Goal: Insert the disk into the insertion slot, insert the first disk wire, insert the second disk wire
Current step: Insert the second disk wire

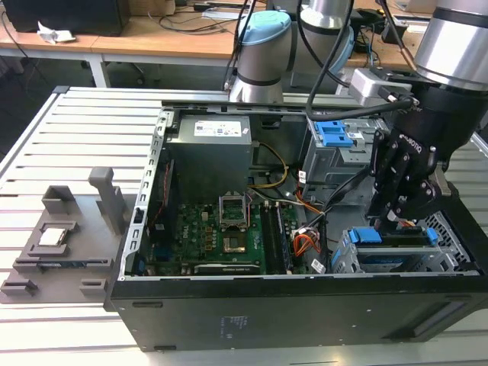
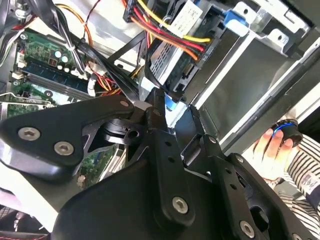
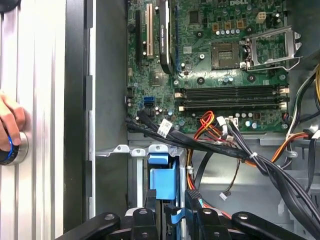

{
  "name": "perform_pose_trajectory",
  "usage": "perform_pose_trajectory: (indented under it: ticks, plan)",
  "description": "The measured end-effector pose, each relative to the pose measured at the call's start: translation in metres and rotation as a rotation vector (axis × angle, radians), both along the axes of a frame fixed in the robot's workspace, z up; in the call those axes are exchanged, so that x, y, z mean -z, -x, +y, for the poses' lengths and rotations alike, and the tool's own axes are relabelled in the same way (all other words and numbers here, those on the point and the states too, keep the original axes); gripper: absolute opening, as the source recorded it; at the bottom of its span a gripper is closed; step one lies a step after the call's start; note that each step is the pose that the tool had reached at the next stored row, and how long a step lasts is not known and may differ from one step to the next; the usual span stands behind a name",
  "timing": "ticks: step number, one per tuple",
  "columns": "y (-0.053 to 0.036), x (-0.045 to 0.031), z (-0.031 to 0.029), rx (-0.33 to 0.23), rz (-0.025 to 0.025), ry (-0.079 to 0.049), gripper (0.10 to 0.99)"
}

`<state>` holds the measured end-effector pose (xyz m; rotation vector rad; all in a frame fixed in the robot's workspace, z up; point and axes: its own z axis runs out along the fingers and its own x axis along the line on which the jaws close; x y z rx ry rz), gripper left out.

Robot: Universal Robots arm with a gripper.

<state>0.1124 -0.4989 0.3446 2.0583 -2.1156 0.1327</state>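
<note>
- The disk [image 1: 393,258] sits inside the insertion slot [image 1: 347,259], at the near corner of the open computer case [image 1: 229,305] on the exterior view's right; its blue bracket [image 1: 375,235] shows along the far edge.
- In the first wrist view the blue bracket [image 3: 163,177] lies between the silver walls of the insertion slot [image 3: 135,165].
- The gripper [image 1: 398,216] hangs directly over the far edge of the disk, its black fingers pointing down at the bracket. They are parted; whether they hold anything, I cannot tell.
- In the second wrist view the gripper [image 2: 172,117] has its fingertips beside a black connector [image 2: 177,90] with red, yellow and black wires [image 2: 165,27] running into the disk's end; contact cannot be made out.
- The disk's white label [image 2: 187,15] shows in the second wrist view; its print is too small to make out.
- The power supply [image 1: 210,149], at the far side of the case, carries a white label [image 1: 217,130] with unreadable print.
- A thick bundle of black cables [image 3: 225,145] crosses between the motherboard [image 3: 225,60] and the insertion slot, with orange and red wires [image 3: 207,122] beside it.
- The taller grey cage [image 1: 339,156] with a blue latch [image 1: 334,135] stands just beyond the gripper.
- A person's hand [image 3: 11,122] rests on a round button [image 3: 15,150] on the slatted surface [image 3: 35,75]; the second wrist view shows the same hand [image 2: 270,150] with a striped sleeve [image 2: 300,175].
- On the exterior view's left, a grey fixture [image 1: 69,236] sits on the surface [image 1: 76,130], right beside the case.
</note>
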Motion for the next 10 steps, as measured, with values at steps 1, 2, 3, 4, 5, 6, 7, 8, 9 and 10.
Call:
perform_pose_trajectory:
  ticks: [1,2,3,4,5,6,7,8,9,10]
  plan:
    - [-0.0012,0.0,0.0,0.0,0.0,0.0,0.361]
    - [-0.0024,0.0,0.0001,0.0,0.0001,0.0,0.361]
    - [-0.0024,-0.0001,0.0,-0.001,0.0001,0.0,0.361]
    - [-0.0024,-0.0003,-0.0006,-0.002,0.0001,0.0,0.361]
    - [-0.0024,-0.0003,-0.0015,-0.003,0.0,0.0,0.361]
    - [-0.0024,-0.0003,-0.0016,-0.004,0.0,0.001,0.361]
    - [-0.0024,-0.0003,-0.0016,-0.004,0.0001,0.001,0.361]
    - [-0.0024,-0.0003,-0.0016,-0.004,0.0,0.001,0.361]
    - [-0.0024,-0.0003,-0.0016,-0.004,0.0,0.001,0.361]
    - [-0.0024,-0.0003,-0.0016,-0.004,0.0,0.001,0.361]
